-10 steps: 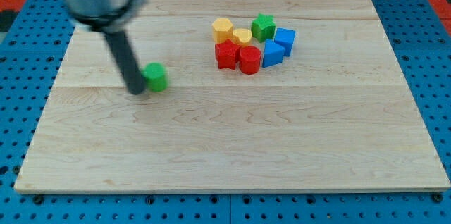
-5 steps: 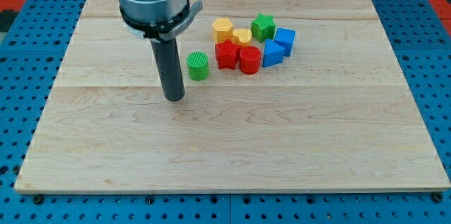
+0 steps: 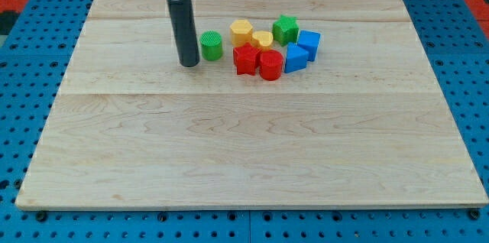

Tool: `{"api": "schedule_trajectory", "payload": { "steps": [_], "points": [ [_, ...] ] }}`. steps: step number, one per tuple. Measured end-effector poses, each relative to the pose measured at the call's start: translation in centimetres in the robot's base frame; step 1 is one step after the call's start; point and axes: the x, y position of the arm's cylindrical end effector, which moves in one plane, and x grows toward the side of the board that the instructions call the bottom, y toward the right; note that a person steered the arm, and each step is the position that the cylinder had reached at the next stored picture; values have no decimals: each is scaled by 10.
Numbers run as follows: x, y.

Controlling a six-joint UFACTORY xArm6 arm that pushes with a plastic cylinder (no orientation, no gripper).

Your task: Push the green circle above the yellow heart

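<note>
My tip [image 3: 189, 64] sits just left of the green circle [image 3: 212, 46]; I have no jaws, only this rod. The circle lies left of the yellow heart [image 3: 263, 40], beside the yellow hexagon [image 3: 241, 32].

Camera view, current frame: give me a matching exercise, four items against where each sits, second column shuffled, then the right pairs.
Items:
1. green circle
2. my tip
3. green star
4. yellow heart

Places:
A. top of the cluster, between the yellow hexagon and the blue blocks
B. just to the view's left of the yellow hexagon, apart from the cluster
C. middle of the cluster, above the two red blocks
D. on the board, close at the green circle's lower left

Pairs: 1-B, 2-D, 3-A, 4-C
</note>
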Motion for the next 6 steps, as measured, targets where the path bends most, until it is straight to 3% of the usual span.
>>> {"api": "schedule_trajectory", "payload": {
  "steps": [4, 5, 6],
  "points": [
    [-20, 56],
    [-28, 39],
    [-66, 21]
  ]
}}
